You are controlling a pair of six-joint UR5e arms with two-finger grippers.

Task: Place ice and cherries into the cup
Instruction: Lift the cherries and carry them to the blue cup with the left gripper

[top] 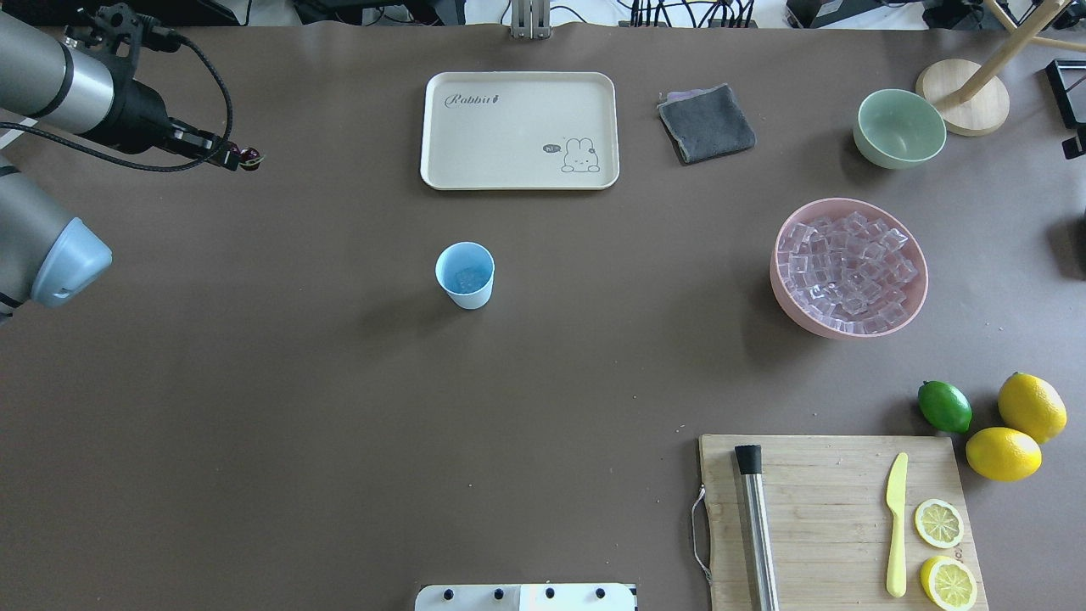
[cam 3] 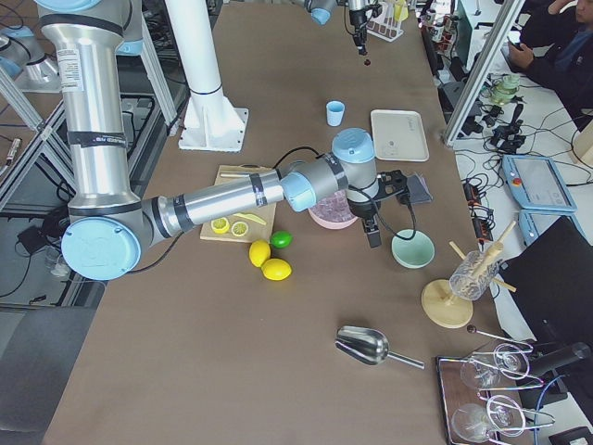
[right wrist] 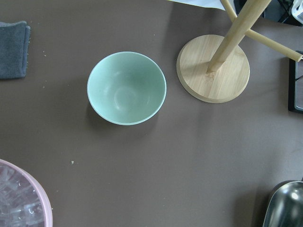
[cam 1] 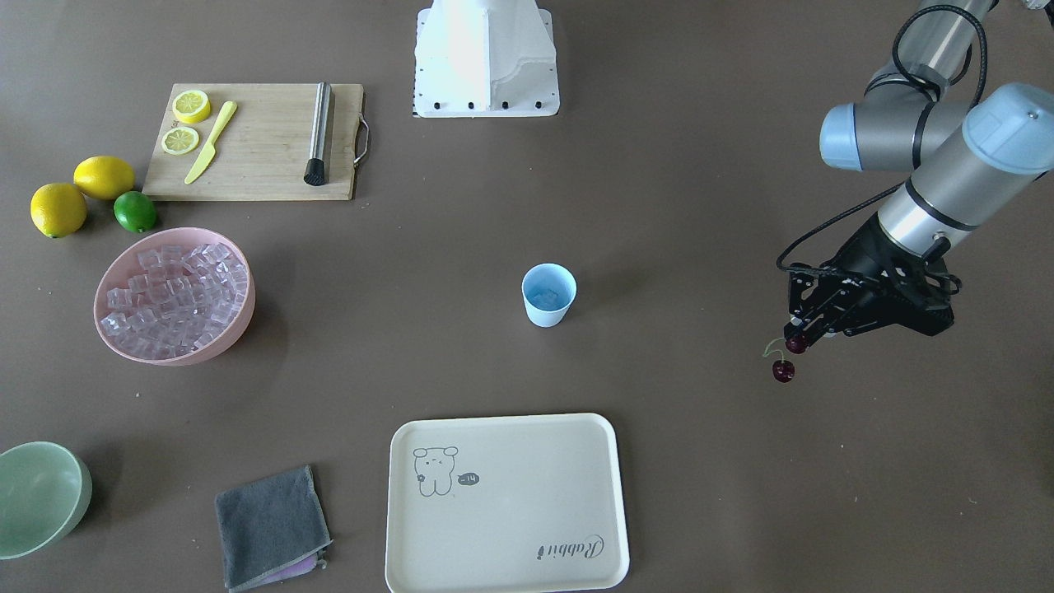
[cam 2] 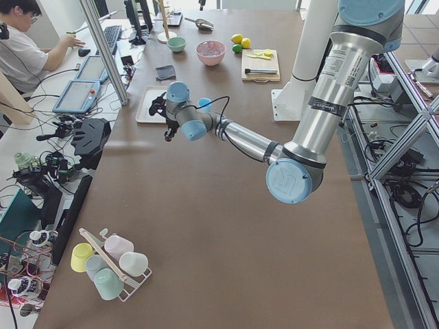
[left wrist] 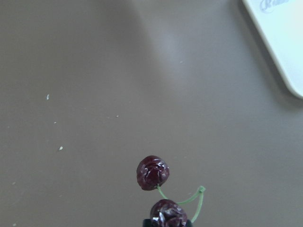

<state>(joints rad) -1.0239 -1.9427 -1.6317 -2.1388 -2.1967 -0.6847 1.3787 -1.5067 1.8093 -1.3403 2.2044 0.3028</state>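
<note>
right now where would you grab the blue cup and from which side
Grip the cup across its upper wall just below the rim, coming in level from the robot's right, since the left tool is shut on the cherries. It stands upright, alone on bare table, and tapers downward, so a high side grip should hold best.

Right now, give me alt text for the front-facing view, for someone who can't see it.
The left gripper holds two dark red stemmed cherries at the view's right, well apart from the small pale blue plastic cup at centre. A large pink bowl of clear ice cubes sits at the left.
</note>
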